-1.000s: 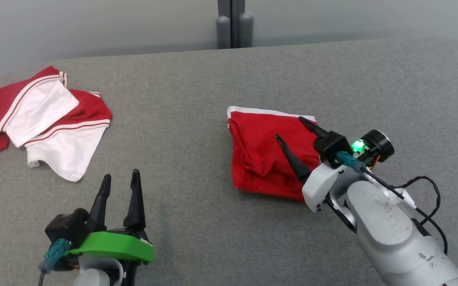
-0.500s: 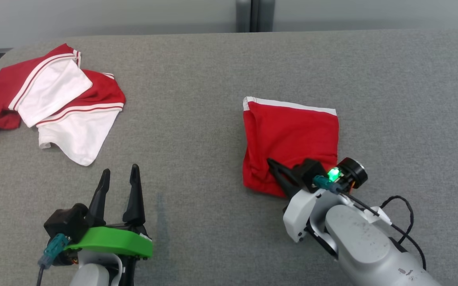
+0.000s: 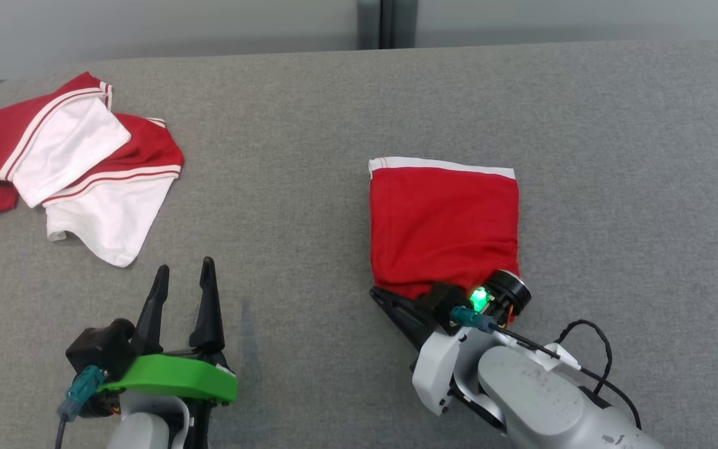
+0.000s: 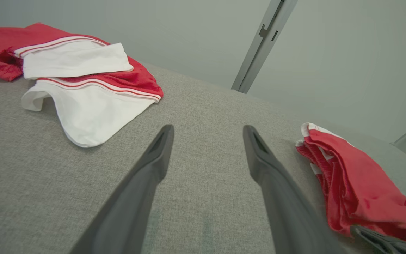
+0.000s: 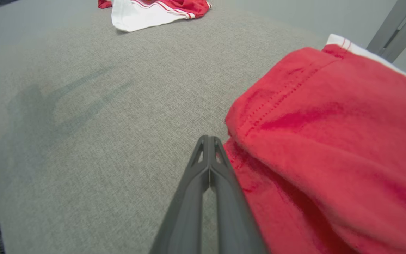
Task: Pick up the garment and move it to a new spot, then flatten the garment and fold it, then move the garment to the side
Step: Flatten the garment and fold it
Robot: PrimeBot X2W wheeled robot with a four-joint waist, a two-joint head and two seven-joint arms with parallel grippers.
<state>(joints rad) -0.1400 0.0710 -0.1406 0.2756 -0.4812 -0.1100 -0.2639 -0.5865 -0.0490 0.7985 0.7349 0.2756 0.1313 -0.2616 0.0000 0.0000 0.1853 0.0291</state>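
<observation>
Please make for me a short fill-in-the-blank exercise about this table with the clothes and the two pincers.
1. The right pincer, fingers pressed together, sits at a near corner of the folded ____ garment.
2. Along the garment's far edge runs a ____ band.
3. The left pincer stands ____ over the grey table.
4. The loose clothes pile lies to the robot's ____.
Missing words: red; white; open; left.

The head camera looked down on the grey bench (image 3: 309,125) from its near edge. Both wrist cameras sat low, facing its far edge; all shared the red garment (image 3: 443,231).
</observation>
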